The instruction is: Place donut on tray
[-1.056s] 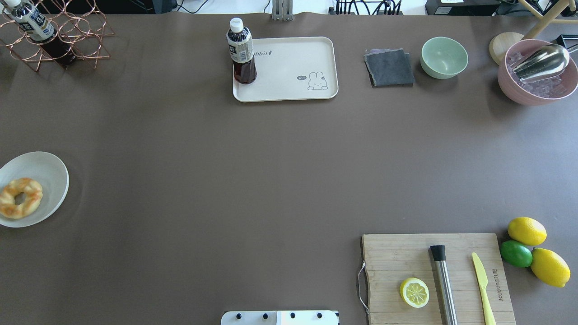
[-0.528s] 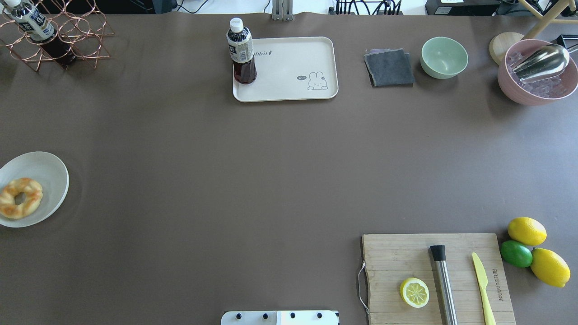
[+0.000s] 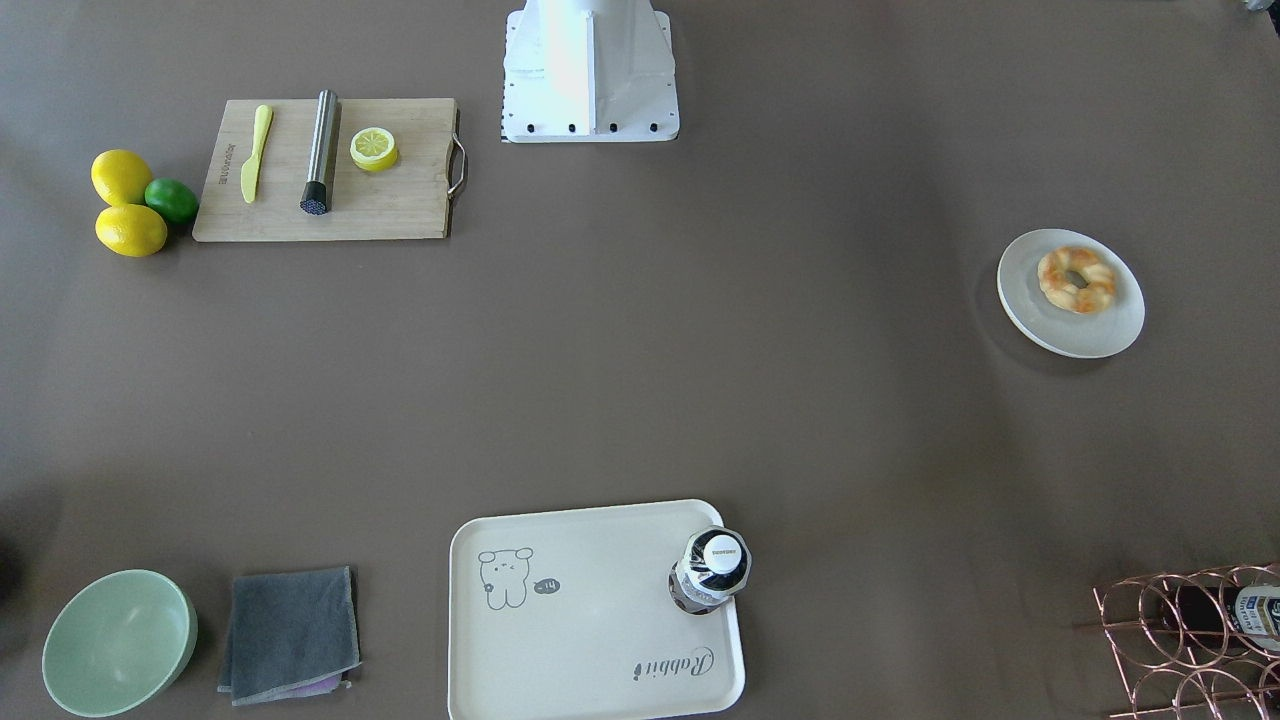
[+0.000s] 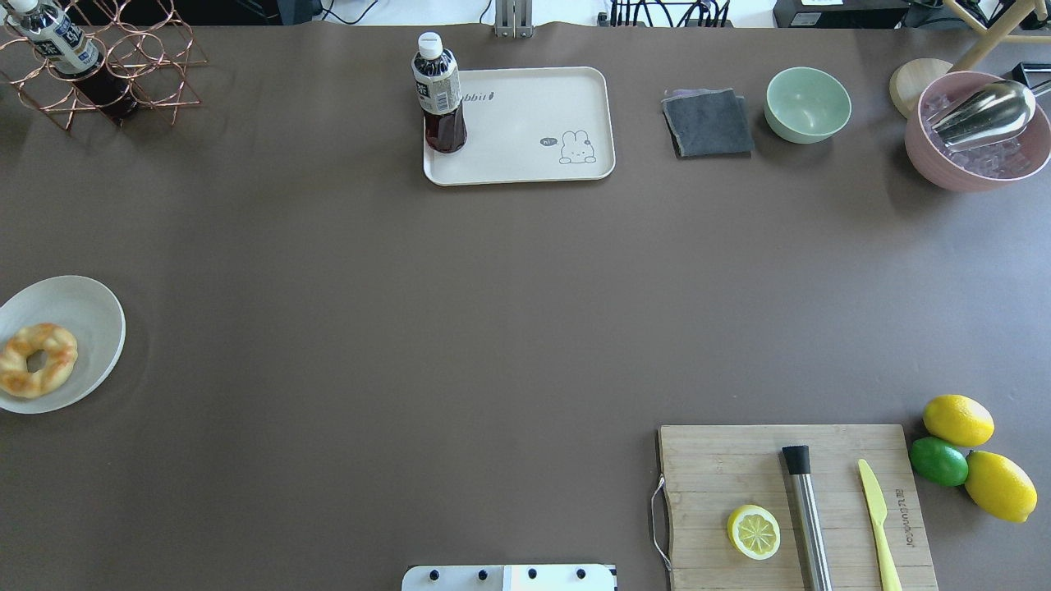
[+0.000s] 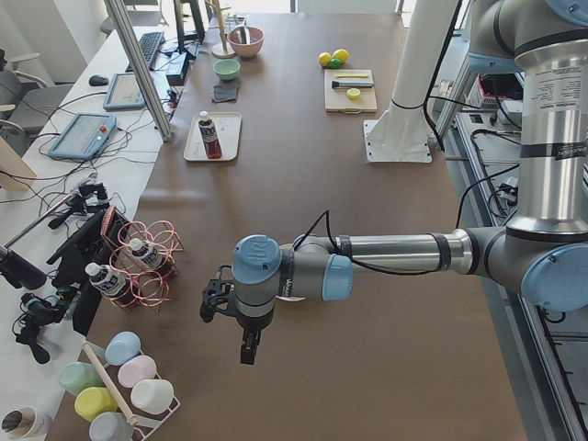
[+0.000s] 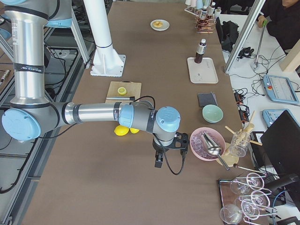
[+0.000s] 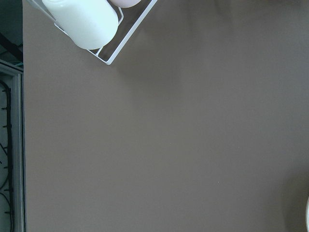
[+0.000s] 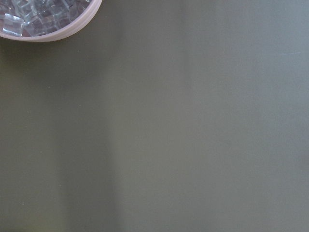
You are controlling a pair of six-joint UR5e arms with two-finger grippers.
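The donut [image 4: 34,359] lies on a round white plate [image 4: 90,312] at the table's left edge; it also shows in the front-facing view [image 3: 1076,279]. The cream tray [image 4: 534,115] with the rabbit drawing lies at the far middle and also shows in the front-facing view [image 3: 580,640]. My left gripper [image 5: 246,352] shows only in the exterior left view, above the table near its left end. My right gripper [image 6: 158,162] shows only in the exterior right view, near the pink bowl. I cannot tell whether either is open or shut.
A dark bottle [image 4: 439,94] stands on the tray's left corner. A copper wire rack [image 4: 115,66] with a bottle is far left. A grey cloth [image 4: 708,123], a green bowl [image 4: 808,104] and a pink ice bowl [image 4: 977,131] are far right. A cutting board [image 4: 788,501] with a lemon half is near right.
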